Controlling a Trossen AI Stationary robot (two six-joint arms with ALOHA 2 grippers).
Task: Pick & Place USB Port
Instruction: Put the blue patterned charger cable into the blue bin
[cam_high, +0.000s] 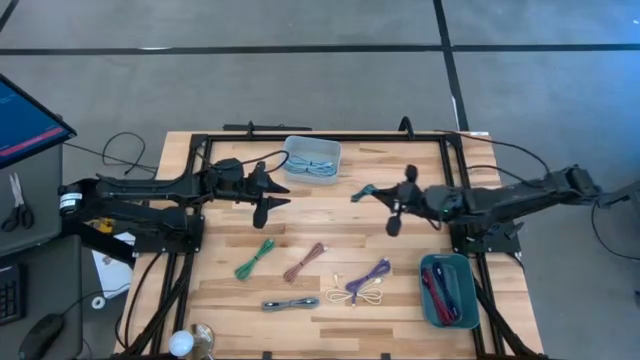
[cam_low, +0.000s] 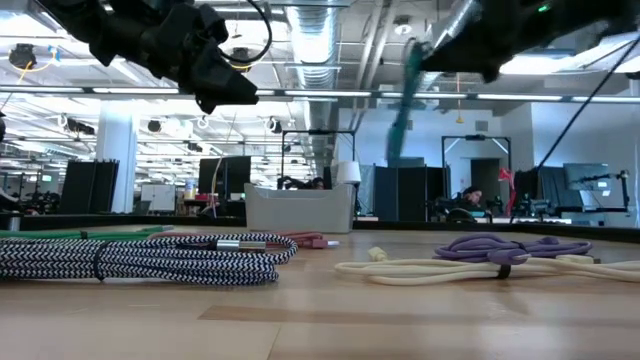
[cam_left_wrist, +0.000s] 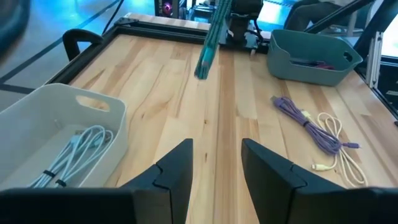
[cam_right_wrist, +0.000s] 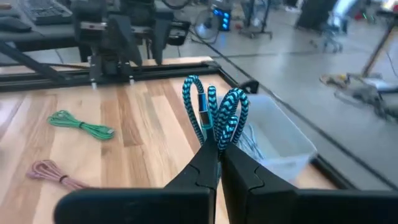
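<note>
Hovering over the worktop's far left part, the left gripper (cam_high: 268, 196) is holding nothing, its jaws standing apart above bare wood. Just beyond it, at the far edge, a white bin (cam_high: 312, 160) is sitting with pale cables (cam_left_wrist: 74, 155) coiled inside.

Lying on the worktop nearer the front edge, a green cable (cam_high: 254, 258) is resting left of centre, with a pink cable (cam_high: 303, 262) just beside it toward the right. In front of these, a grey braided cable (cam_high: 289, 303) is lying close to the front edge. Right of that, a cream cable (cam_high: 362, 298) and a purple cable (cam_high: 369, 277) are lying together, touching or overlapping.

Hanging in the air right of centre, the right gripper (cam_high: 390, 199) is clamping its jaws on a teal cable (cam_right_wrist: 212, 115), a braided bundle looped and lifted clear of the wood. From the high view the bundle is showing on the gripper's left side, between the two arms, with the white bin a little way off toward the far edge.

Sitting at the front right corner, a teal bin (cam_high: 446, 290) is holding red and dark cables (cam_high: 440, 288).
</note>
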